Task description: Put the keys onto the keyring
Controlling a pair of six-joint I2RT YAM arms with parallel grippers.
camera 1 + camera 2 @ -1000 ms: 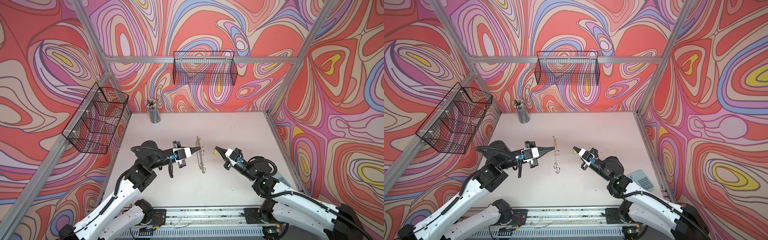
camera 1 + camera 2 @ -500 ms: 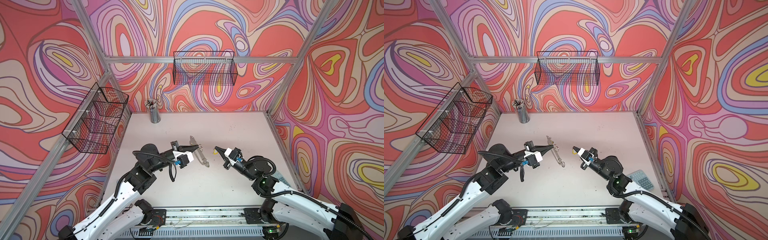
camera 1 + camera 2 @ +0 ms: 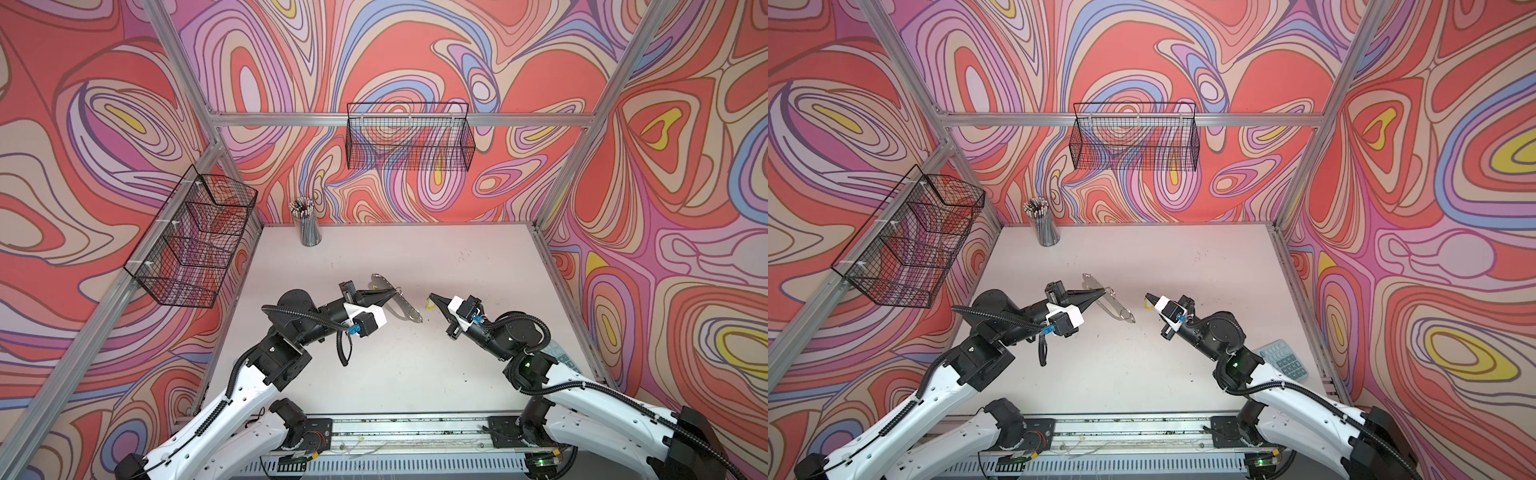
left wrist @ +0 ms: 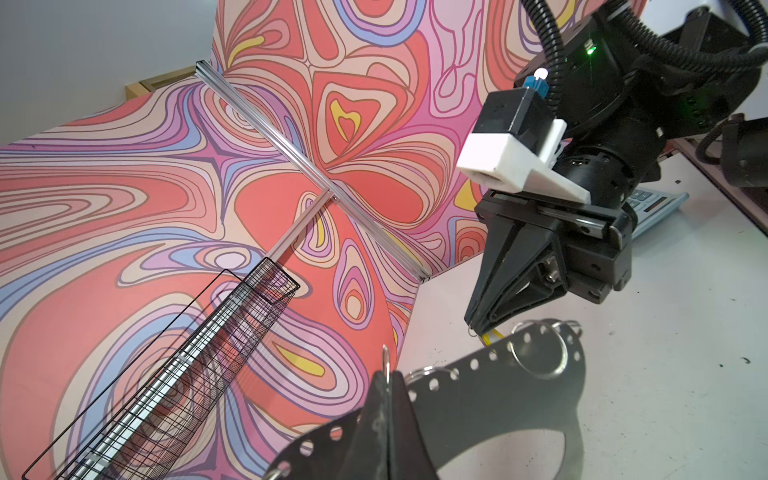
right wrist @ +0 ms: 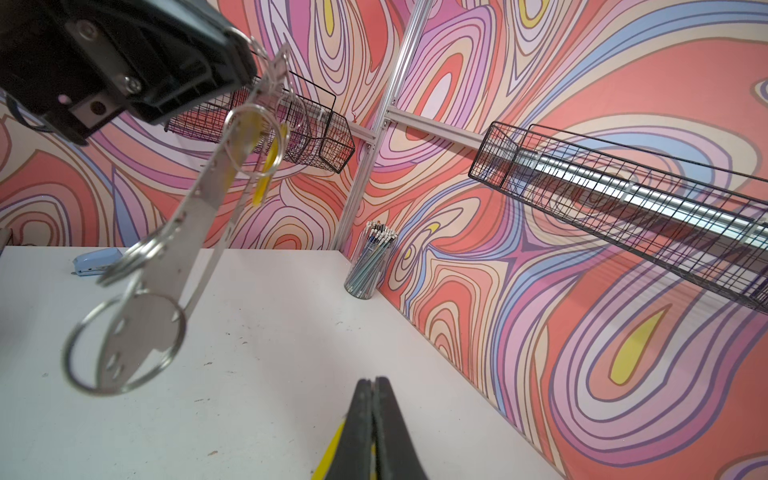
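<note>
Two robot arms face each other above a white table (image 3: 415, 374). The left gripper (image 3: 392, 291) is clamped on one edge of the keyring (image 3: 406, 311), holding the metal plate in the air, slanted, with its wire rings dangling. The right gripper (image 3: 432, 297) sits just beside it, not touching, its jaws pinched tight on a key's yellow tag (image 3: 429, 306). The key itself is too small to make out. In the right wrist view, a second tag (image 5: 269, 168) seems to hang from a ring on the keyring (image 5: 183, 249) already.

To do this step well, I think the left arm should hold the plate steady with a free ring facing the key. The right arm should then bring the tag's small ring in slowly, since the wire rings swing easily.

A second ago the plate hung nearly edge-on. Since then the left arm has turned it, so more of its face shows. The right gripper has barely moved.
</note>
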